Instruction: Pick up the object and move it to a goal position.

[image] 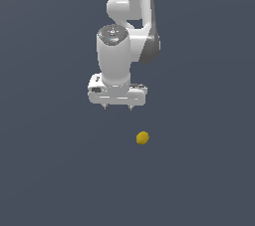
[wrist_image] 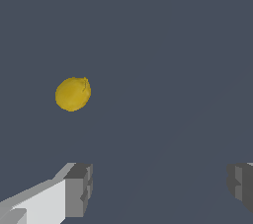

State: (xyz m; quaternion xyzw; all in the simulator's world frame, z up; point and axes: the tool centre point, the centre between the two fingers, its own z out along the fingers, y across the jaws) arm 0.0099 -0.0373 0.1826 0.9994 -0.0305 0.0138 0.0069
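The object is a small yellow lemon-like ovoid [image: 142, 138] lying on the dark grey surface. My white gripper [image: 118, 107] hangs above it, a little toward the exterior view's left, apart from it. The jaws stand wide apart and hold nothing. In the wrist view the yellow object [wrist_image: 73, 94] lies beyond the gripper [wrist_image: 158, 188], off to the side of the gap. One grey fingertip [wrist_image: 79, 189] and the other [wrist_image: 241, 184] show at the frame's edge.
The dark grey surface [image: 60, 170] spreads flat all around. The white arm [image: 127, 11] rises behind the gripper to the top of the exterior view.
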